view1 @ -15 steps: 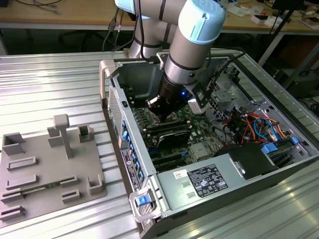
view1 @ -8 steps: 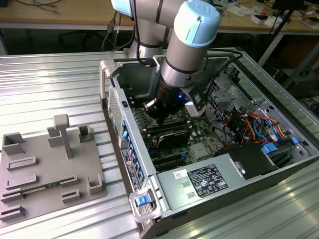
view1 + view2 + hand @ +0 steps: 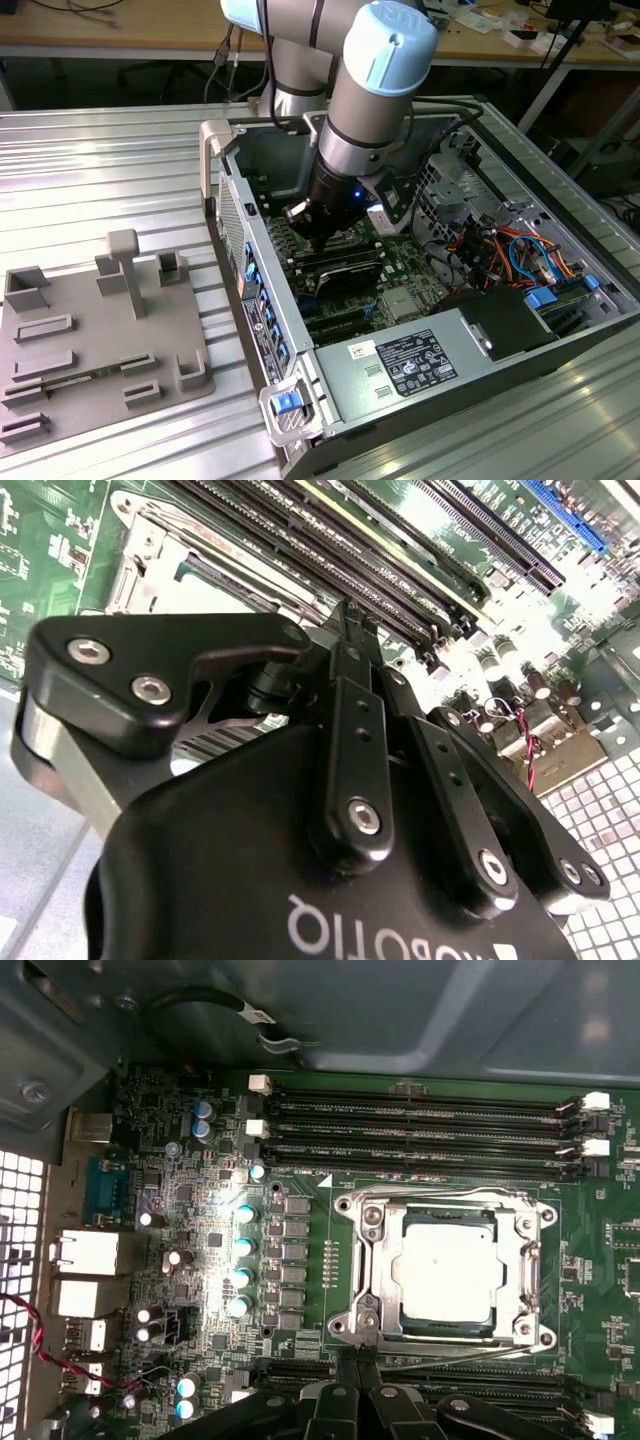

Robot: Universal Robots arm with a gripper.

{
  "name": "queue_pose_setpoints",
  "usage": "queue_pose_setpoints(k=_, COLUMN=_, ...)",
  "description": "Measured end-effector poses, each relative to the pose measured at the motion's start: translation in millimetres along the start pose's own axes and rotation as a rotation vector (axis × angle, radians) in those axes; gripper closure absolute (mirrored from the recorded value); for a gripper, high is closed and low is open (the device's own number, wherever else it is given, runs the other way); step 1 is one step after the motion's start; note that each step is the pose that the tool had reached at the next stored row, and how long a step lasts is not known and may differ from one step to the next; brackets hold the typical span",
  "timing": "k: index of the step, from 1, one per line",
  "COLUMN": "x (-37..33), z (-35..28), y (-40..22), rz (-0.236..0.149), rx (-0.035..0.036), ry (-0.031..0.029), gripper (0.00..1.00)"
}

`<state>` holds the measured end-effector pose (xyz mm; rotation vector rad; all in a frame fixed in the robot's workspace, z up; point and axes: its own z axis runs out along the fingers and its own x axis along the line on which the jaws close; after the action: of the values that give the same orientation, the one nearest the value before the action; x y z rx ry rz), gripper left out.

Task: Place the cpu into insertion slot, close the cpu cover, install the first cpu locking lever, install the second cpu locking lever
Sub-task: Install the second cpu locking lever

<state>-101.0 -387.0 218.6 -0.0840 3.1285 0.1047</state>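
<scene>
Black metal links and silver screws make up the pincer (image 3: pixel 348 615), whose fingers run together to a single narrow tip in the second wrist view, pressed together with nothing between them; in the first wrist view the same dark linkage (image 3: pixel 352 1375) meets just at the edge of the socket. In the exterior view the pincer (image 3: pixel 312 240) hangs low inside the open grey computer case (image 3: pixel 480 385), beneath the silver and pale blue robot arm (image 3: pixel 375 95). Nearest the tip lies the thin square silver metal cpu cover (image 3: pixel 375 1260), folded down flat over the square insertion slot with its silver rim (image 3: pixel 446 1265). Through the cover's central window shows the small flat square cpu with its silver-grey top (image 3: pixel 447 1268), seated in the slot. A thin silver wire locking lever (image 3: pixel 470 1357) runs along the side of the socket nearest the pincer, between the cover and the long black memory slots (image 3: pixel 420 1125) of the nearer bank; whether it is hooked down cannot be told. All of this sits on the green motherboard (image 3: pixel 200 1210), which also carries a row of round blue-topped capacitors (image 3: pixel 243 1245) well apart from the socket. In the exterior view the case lies on a ribbed silver metal worktop (image 3: pixel 100 170), with a flat grey plastic fixture tray (image 3: pixel 90 340) beside it toward the exterior view's left.
</scene>
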Motion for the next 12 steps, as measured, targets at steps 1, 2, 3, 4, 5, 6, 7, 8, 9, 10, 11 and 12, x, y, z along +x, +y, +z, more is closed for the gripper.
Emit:
queue_pose_setpoints(k=1, x=0.2, z=0.4, y=0.2, rz=-0.001, rx=0.0001, ry=0.0001, gripper=0.89)
queue_pose_setpoints(k=2, x=0.2, z=0.8, y=0.4, rz=-0.002, rx=0.0002, ry=0.0004, gripper=0.89)
queue_pose_setpoints(k=3, x=0.3, z=1.3, y=0.9, rz=-0.005, rx=0.0003, ry=0.0006, gripper=0.89)
queue_pose_setpoints(k=4, x=0.3, z=1.9, y=1.4, rz=-0.007, rx=0.0001, ry=0.0006, gripper=0.89)
queue_pose_setpoints(k=5, x=0.2, z=2.5, y=2.1, rz=-0.010, rx=0.0001, ry=0.0008, gripper=0.89)
queue_pose_setpoints(k=6, x=0.1, z=3.3, y=3.3, rz=-0.013, rx=0.0000, ry=0.0009, gripper=0.89)
queue_pose_setpoints(k=7, x=0.1, z=3.6, y=4.0, rz=-0.015, rx=0.0000, ry=0.0010, gripper=0.89)
queue_pose_setpoints(k=8, x=0.1, z=4.0, y=4.6, rz=-0.017, rx=0.0000, ry=0.0012, gripper=0.89)
queue_pose_setpoints(k=9, x=0.0, z=5.2, y=6.1, rz=-0.022, rx=-0.0001, ry=0.0015, gripper=0.89)
queue_pose_setpoints(k=10, x=-0.1, z=6.1, y=7.0, rz=-0.026, rx=-0.0003, ry=0.0017, gripper=0.89)
queue_pose_setpoints(k=11, x=-0.2, z=6.3, y=7.2, rz=-0.028, rx=-0.0005, ry=0.0018, gripper=0.89)
queue_pose_setpoints(k=12, x=-0.1, z=6.5, y=7.2, rz=-0.028, rx=-0.0007, ry=0.0019, gripper=0.89)
